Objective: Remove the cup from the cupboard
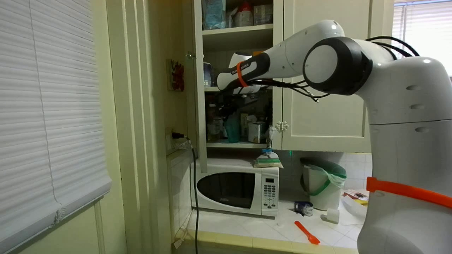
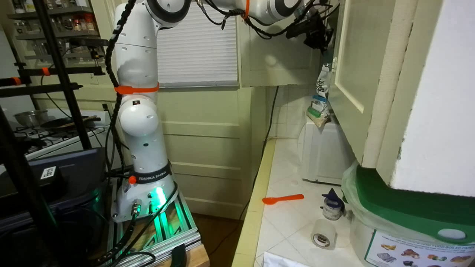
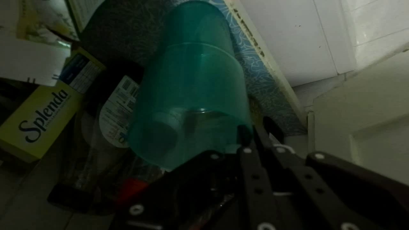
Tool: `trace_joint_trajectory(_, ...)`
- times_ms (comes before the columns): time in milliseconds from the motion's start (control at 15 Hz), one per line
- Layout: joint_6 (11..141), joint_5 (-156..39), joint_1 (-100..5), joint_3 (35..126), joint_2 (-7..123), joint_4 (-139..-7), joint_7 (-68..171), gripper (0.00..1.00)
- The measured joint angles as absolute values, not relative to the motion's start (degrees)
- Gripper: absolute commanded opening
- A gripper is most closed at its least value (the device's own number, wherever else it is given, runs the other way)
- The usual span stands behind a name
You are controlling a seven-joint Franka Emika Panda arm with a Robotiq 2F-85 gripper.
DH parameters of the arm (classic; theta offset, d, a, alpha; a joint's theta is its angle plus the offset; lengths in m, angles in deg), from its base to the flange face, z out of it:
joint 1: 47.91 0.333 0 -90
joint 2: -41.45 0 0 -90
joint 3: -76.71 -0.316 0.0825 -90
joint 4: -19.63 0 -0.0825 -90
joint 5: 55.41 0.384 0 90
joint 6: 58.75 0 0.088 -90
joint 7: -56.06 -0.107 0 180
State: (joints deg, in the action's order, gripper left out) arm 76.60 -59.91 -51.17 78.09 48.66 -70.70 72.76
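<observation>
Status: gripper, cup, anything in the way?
Gripper shut on the cup at its rim. Cup not yet out of the cupboard. Labelled container close beside it, Splenda box beyond; could snag.

The cup, teal-green, translucent and tapering toward its base, stands upright, mouth up, on the lowest shelf of the cupboard, near the front edge. The cream-painted cupboard has one door open, another closed.
</observation>
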Motion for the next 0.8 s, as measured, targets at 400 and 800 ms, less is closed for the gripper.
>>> trace_joint_trajectory(400,76.4,-56.2,-51.8,78.1,48.5,-70.6,73.0,0.30)
trace_joint_trajectory(800,76.0,-56.0,-51.9,78.4,48.5,-70.5,73.0,0.67)
